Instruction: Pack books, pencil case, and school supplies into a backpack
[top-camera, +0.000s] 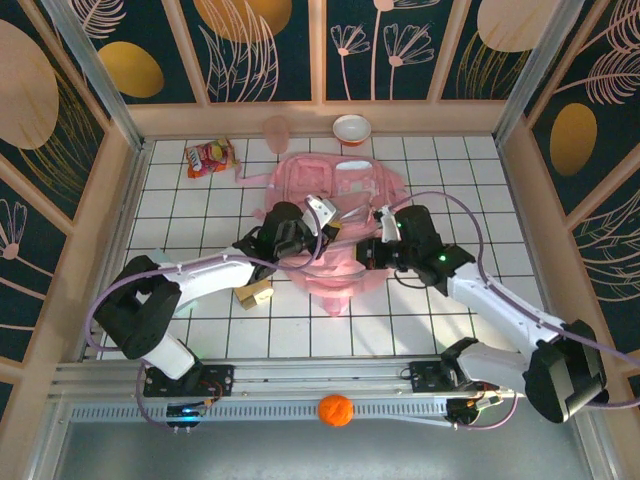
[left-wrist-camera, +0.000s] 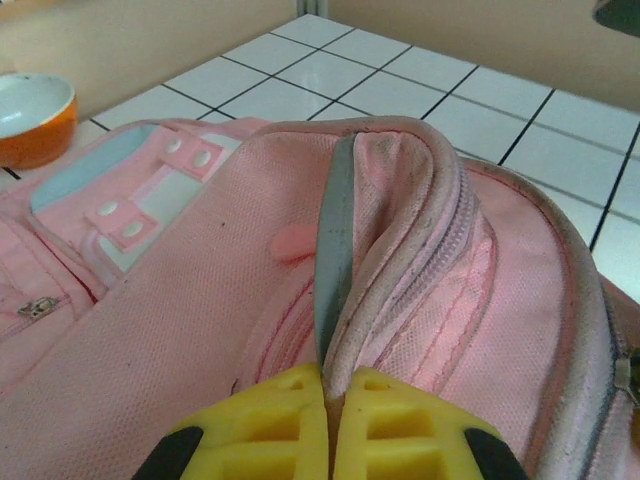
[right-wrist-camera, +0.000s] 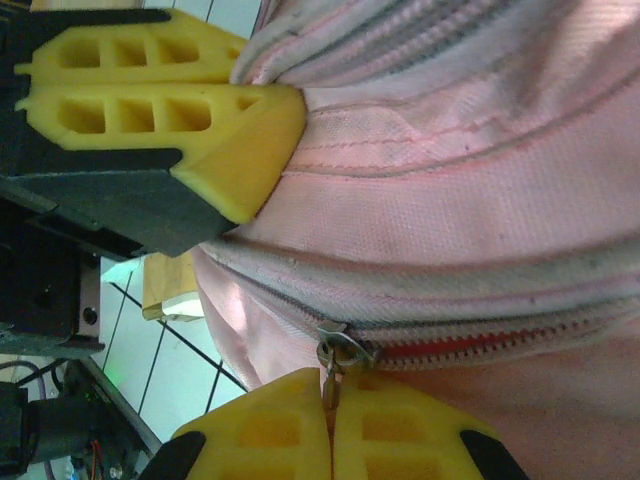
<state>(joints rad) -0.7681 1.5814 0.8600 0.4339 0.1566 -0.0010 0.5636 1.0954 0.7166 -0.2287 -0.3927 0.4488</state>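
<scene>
Right hand (right-wrist-camera: 330, 405) pinches backpack (right-wrist-camera: 480, 180) zipper pull (right-wrist-camera: 334, 360).

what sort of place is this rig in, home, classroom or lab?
Probably a staged robot test cell, not a real room: white tiled tabletop boxed in by leaf-print wall panels, aluminium rail carrying two robot arms at the near edge.

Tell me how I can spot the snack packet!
Find the big pink backpack in the middle of the white tiled table. Look beyond it toward the far left corner, where the snack packet lies flat. It is red and yellow, unlike the pale pink cup and the orange bowl to its right.
</scene>
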